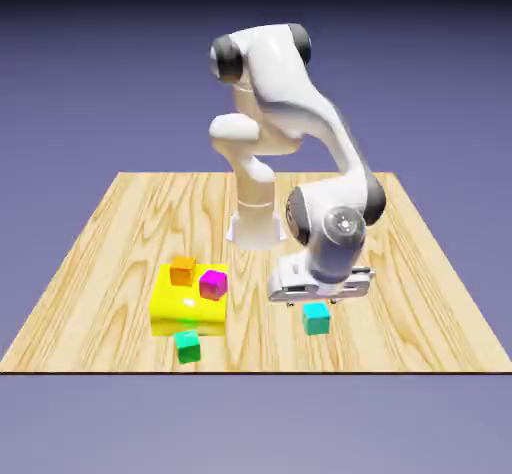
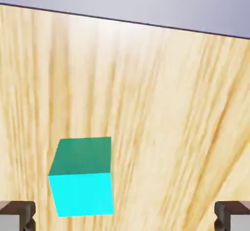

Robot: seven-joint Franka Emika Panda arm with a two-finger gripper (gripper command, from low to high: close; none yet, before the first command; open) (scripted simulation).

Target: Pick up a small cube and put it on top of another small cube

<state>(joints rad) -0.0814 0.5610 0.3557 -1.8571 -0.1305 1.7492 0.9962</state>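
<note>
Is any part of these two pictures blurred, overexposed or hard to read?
Exterior view: sharp throughout; a bright glare spot washes out the top of the large yellow block near its front edge. Hand view: the small cyan cube is crisp, but the wooden table grain smears into streaks toward the far edge.

From the exterior view I can't make out the gripper [image 1: 312, 302] fingers; the hand's white body hides them. In the hand view the bottom edge cuts off both fingertips [image 2: 18, 215], and the table [image 2: 161, 103] runs out of frame on three sides.
</note>
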